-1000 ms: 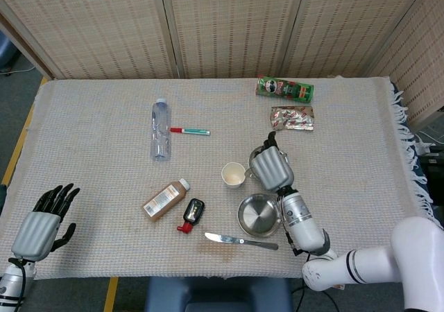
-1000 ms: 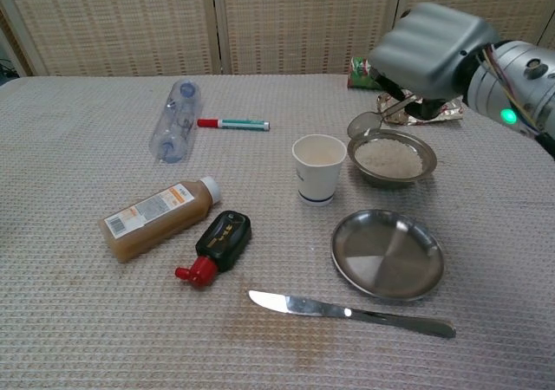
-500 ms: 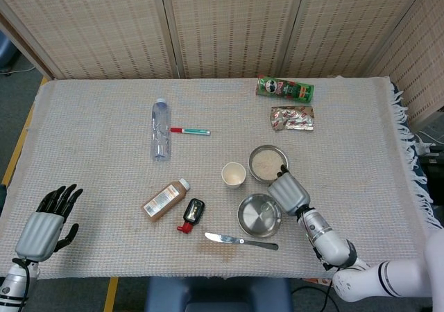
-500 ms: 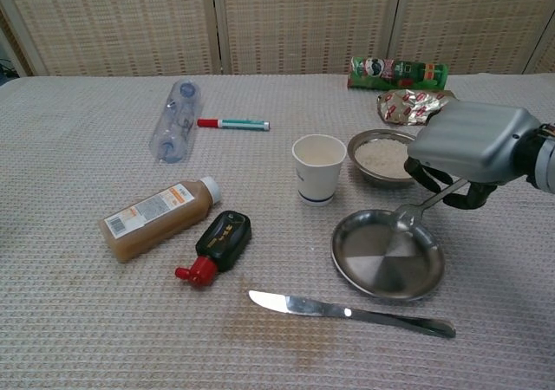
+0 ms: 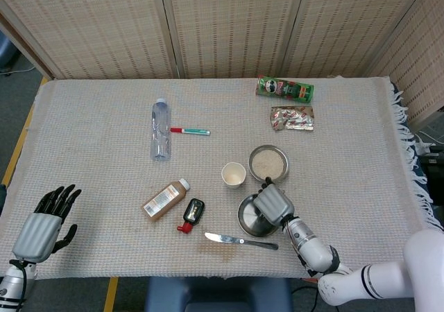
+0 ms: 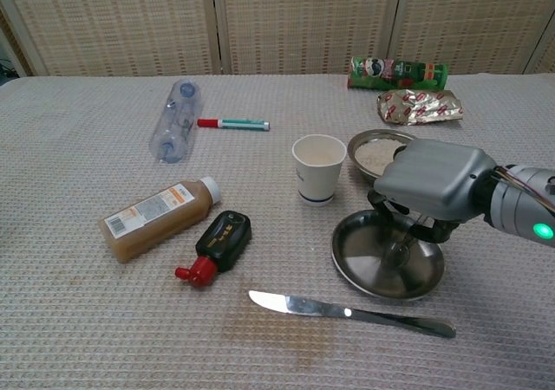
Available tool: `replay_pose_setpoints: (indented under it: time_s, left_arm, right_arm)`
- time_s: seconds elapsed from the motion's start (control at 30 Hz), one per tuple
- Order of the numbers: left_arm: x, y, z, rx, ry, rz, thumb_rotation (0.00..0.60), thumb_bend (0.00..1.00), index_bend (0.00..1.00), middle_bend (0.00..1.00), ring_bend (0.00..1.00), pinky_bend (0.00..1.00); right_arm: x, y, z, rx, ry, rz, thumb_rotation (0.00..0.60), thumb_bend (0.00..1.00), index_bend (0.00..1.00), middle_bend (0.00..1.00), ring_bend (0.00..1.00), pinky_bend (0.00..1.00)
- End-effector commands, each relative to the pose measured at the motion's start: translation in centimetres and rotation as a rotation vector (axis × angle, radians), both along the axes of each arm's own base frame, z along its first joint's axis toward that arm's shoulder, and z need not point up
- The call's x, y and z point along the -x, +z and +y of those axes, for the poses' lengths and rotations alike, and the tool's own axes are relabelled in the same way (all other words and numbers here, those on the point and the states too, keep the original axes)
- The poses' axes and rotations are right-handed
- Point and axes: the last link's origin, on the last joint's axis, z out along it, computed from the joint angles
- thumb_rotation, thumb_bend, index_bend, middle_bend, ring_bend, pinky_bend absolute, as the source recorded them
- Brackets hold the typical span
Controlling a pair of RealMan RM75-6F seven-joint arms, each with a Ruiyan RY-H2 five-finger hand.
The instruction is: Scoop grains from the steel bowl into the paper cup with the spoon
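Right hand [image 6: 431, 180] clamped the small metal spoon [image 6: 397, 250], long axis near-vertical, scoop down over the empty round steel plate [image 6: 347, 256], lowered since earlier. Behind: white paper cup [image 6: 317, 167], grain-filled steel bowl [image 6: 375, 152]. Left hand [image 5: 41, 227] hung with fingers apart.
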Motion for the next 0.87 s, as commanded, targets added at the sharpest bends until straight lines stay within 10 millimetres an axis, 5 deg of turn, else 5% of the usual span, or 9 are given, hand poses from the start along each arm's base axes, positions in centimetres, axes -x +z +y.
replay_pose_setpoints:
  time_s: [0.03, 0.23, 0.33, 0.5, 0.67, 0.87]
  left_arm:
    - [0.1, 0.1, 0.0, -0.003, 0.002, -0.002, 0.600, 0.43, 0.00, 0.00, 0.00, 0.12]
    - [0.1, 0.5, -0.2, -0.016, 0.000, -0.007, 0.600, 0.43, 0.00, 0.00, 0.00, 0.12]
    - [0.1, 0.9, -0.3, -0.037, -0.004, -0.014, 0.600, 0.43, 0.00, 0.00, 0.00, 0.12]
    - [0.6, 1.3, -0.3, -0.067, 0.041, -0.031, 0.600, 0.43, 0.00, 0.00, 0.00, 0.13]
    - [0.8, 1.7, 0.0, -0.109, 0.093, -0.026, 0.600, 0.43, 0.00, 0.00, 0.00, 0.13]
    - [0.8, 1.6, 0.1, -0.106, 0.095, -0.006, 0.600, 0.43, 0.00, 0.00, 0.00, 0.13]
  right_arm:
    - [-0.3, 0.7, 0.1, 0.015, -0.030, -0.023, 0.600, 0.33, 0.17, 0.28, 0.21, 0.18]
    - [0.2, 5.1, 1.8, 0.136, -0.108, -0.330, 0.600, 0.24, 0.02, 0.11, 0.04, 0.10]
    - [4.2, 7.8, 4.5, 0.279, -0.176, -0.475, 0.600, 0.19, 0.00, 0.05, 0.00, 0.01]
    - [10.9, 10.3, 9.0, 0.527, -0.222, -0.527, 0.600, 0.15, 0.00, 0.02, 0.00, 0.00]
    - [10.1, 11.2, 9.8, 0.555, -0.145, -0.513, 0.600, 0.15, 0.00, 0.01, 0.00, 0.00]
    - [11.8, 12.4, 10.1, 0.528, -0.233, -0.492, 0.600, 0.15, 0.00, 0.01, 0.00, 0.00]
